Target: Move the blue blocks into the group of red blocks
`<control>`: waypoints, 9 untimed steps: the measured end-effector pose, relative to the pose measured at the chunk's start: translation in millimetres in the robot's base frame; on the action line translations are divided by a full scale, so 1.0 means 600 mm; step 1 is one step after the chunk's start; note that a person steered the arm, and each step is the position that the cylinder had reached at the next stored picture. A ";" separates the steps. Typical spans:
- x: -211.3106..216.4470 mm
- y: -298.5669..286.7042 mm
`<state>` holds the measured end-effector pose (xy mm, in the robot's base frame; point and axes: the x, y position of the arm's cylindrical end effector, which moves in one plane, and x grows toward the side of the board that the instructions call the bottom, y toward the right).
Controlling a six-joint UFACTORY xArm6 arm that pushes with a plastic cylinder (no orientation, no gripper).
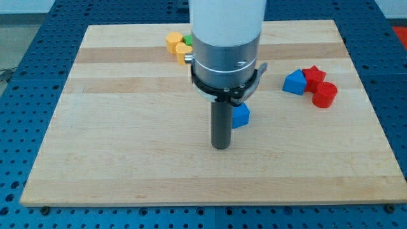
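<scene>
My tip (220,147) rests on the board near the middle, just left of and slightly below a blue block (241,115), which the rod partly hides. A second blue block (294,83), wedge-like, sits at the view's right and touches a red star-like block (313,76). A red cylinder (325,95) stands just below and right of that red block, close to it.
Two yellow blocks (173,42) (184,53) and a green block (188,40) cluster near the board's top edge, partly behind the arm's white body (227,38). The wooden board (127,140) lies on a blue perforated table.
</scene>
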<state>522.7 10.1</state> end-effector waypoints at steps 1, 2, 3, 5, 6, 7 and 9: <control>-0.086 0.019; -0.089 0.020; -0.089 0.047; -0.093 0.237; -0.093 0.276; -0.093 0.276; -0.056 0.166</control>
